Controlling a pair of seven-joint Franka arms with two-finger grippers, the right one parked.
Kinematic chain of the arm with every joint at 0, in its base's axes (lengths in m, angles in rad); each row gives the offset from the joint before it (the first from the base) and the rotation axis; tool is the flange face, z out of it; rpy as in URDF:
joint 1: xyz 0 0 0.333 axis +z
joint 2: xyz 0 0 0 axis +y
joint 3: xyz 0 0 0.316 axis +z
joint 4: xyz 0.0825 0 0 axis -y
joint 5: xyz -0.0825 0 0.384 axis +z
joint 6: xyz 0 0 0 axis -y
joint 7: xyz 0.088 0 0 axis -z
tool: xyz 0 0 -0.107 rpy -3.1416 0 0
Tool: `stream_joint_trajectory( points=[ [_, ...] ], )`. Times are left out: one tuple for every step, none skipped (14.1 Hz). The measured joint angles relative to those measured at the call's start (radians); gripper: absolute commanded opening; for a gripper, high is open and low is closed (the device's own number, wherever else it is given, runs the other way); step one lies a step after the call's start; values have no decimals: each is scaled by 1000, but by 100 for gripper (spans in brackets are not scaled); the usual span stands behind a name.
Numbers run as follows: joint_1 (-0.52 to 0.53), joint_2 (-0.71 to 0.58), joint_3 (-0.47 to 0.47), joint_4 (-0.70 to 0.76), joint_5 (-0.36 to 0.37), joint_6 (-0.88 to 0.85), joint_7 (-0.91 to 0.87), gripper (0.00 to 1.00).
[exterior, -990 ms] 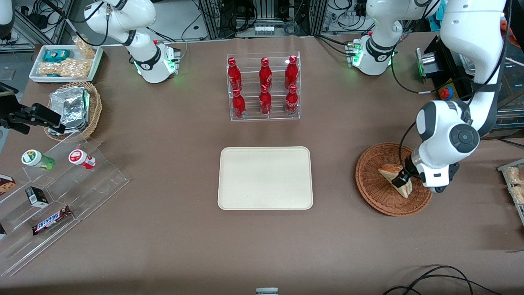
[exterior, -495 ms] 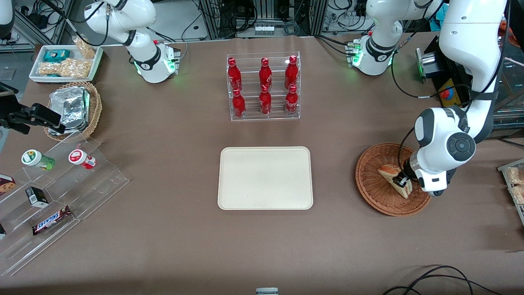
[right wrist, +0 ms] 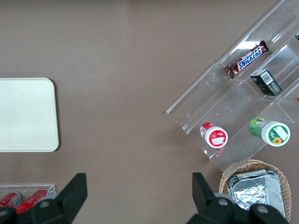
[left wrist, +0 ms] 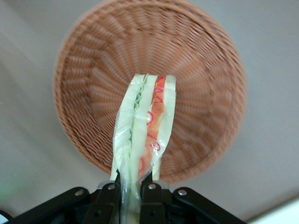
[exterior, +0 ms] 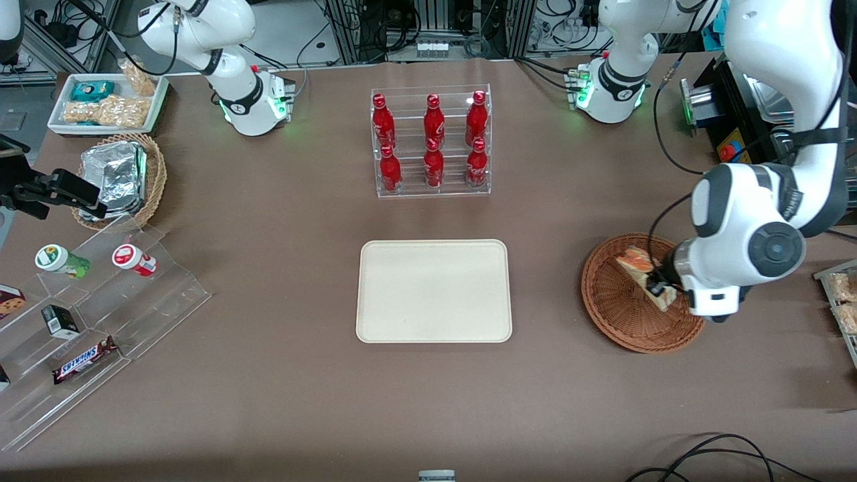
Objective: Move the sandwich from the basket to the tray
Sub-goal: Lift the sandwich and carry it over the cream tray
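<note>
Sandwich (left wrist: 142, 135) pinched in the hand (left wrist: 132, 196), above the basket (left wrist: 205, 70).

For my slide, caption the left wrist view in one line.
Gripper shut on the sandwich, held above the round wicker basket.

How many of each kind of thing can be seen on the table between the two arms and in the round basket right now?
Red bottles in the clear rack: 6
Tray: 1
Basket: 1
Sandwich: 1, pinched in the left arm's tool above the basket
Total: 9
</note>
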Motion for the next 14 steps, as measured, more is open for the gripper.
stream_joint_trajectory(
  points=[
    [-40,5,-2,1,0,8,-2,4],
    [-82,14,-4,1,0,26,-4,2],
    [-123,27,-6,2,0,52,-3,3],
    [-164,44,-8,10,0,81,8,4],
    [-205,67,-11,30,0,104,29,4],
    [-243,93,-13,61,0,113,47,3],
    [-277,125,-18,102,-5,117,58,3],
    [-305,161,-30,150,-18,120,65,1],
    [-328,198,-45,201,-27,122,67,0],
    [-346,236,-63,252,-29,124,69,0],
    [-363,272,-79,300,-29,127,71,0],
    [-384,308,-92,341,-29,138,72,0],
    [-412,341,-97,374,-29,156,72,0],
    [-440,370,-98,400,-29,173,71,0]
  ],
)
